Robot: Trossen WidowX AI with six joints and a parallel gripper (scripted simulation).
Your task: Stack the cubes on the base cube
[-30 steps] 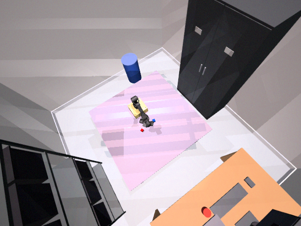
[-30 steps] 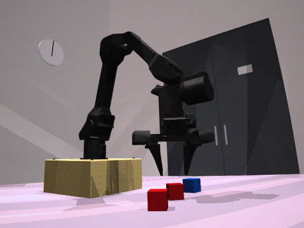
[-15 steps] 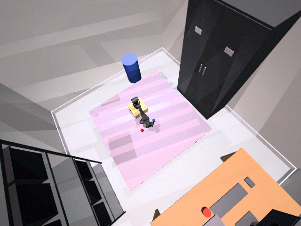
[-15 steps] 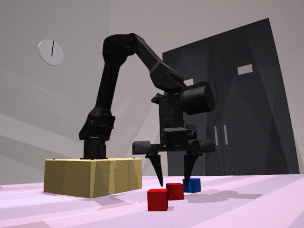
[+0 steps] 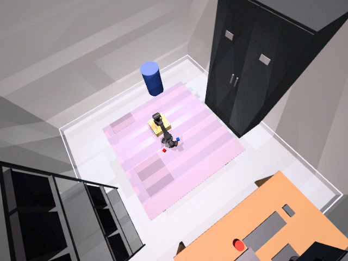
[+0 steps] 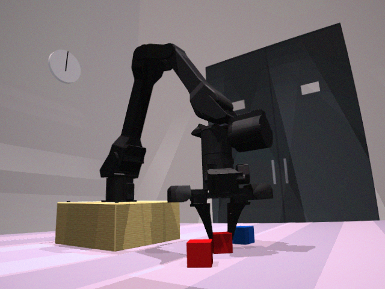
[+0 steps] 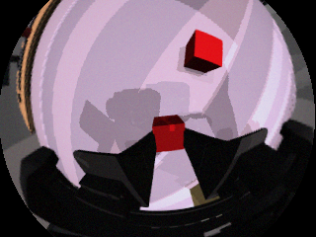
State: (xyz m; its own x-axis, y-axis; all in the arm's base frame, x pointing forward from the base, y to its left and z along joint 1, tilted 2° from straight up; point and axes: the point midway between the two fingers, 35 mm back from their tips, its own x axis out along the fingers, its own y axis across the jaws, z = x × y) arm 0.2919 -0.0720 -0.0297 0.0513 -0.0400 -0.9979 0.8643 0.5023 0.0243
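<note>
Exterior view, left to right, clock face centred on the gripped cube. Wall clock [image 6: 59,68], 10 to 11 o'clock. Tan block [image 5: 154,129] [image 6: 85,225] [image 7: 198,197] carrying the arm, 9 o'clock. Nearer red cube [image 5: 163,150] [image 6: 199,254] [image 7: 207,50], 8 o'clock, on striped mat [image 5: 196,135] [image 6: 149,270] [image 7: 123,74]. At centre, gripper [image 5: 171,144] [image 6: 222,238] [image 7: 168,132] points down, fingertips closed against the sides of the farther red cube [image 6: 223,245] [image 7: 169,134], level, low at the mat. Blue cube [image 5: 178,138] [image 6: 245,235], between 2 and 3, on the mat. Dark cabinet [image 5: 253,64] [image 6: 292,130], 1 o'clock, behind.
</note>
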